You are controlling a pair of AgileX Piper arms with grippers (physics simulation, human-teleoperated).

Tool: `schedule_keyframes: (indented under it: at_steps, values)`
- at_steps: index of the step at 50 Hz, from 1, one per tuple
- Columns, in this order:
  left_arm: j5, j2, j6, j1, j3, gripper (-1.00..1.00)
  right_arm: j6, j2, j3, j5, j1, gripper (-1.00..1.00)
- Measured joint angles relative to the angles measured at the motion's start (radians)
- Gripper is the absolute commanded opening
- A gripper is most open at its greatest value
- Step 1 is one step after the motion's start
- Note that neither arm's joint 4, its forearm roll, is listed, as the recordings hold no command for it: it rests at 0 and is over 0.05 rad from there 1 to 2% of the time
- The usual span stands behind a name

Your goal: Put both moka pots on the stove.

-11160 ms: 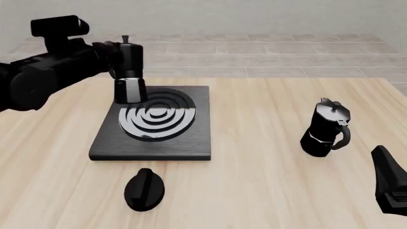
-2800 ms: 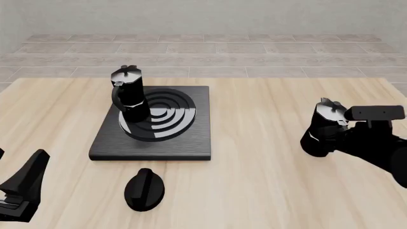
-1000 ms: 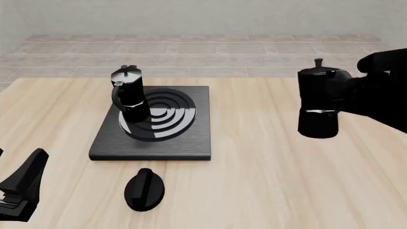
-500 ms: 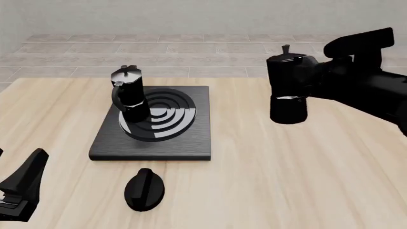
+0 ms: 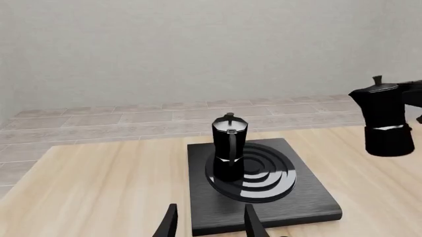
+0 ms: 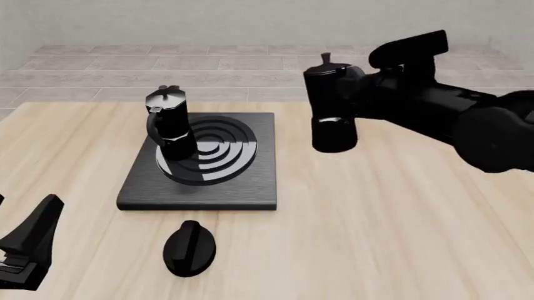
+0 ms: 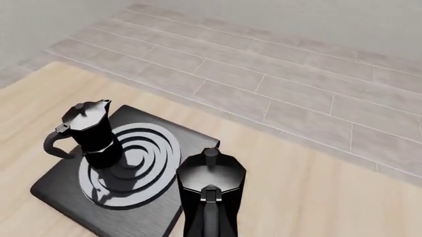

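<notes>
Above the tabletop (image 6: 401, 219), just right of the flat black ringed stove (image 6: 250, 181), the right end effector (image 6: 361, 100) grips a glossy black faceted moka pot (image 6: 332, 112); it should be lowered upright onto free burner beside the seated twin pot (image 6: 171, 128).

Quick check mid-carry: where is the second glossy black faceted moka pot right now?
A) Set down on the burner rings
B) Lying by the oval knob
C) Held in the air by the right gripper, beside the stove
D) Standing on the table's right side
C: the second glossy black faceted moka pot hangs clear of the wooden table in the right gripper, to the right of the flat square black stove, where the other pot already stands.
</notes>
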Motion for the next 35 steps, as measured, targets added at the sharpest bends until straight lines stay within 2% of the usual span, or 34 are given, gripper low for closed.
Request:
schedule_keyframes:
  at_steps: [16,35]
  values:
    - [0.000,0.000,0.000,0.000,0.000,1.00,0.011,0.166,-0.118,-0.059,0.064,-1.00]
    - [0.000,0.000,0.000,0.000,0.000,1.00,0.017,0.352,-0.279,-0.077,0.125,-1.00]
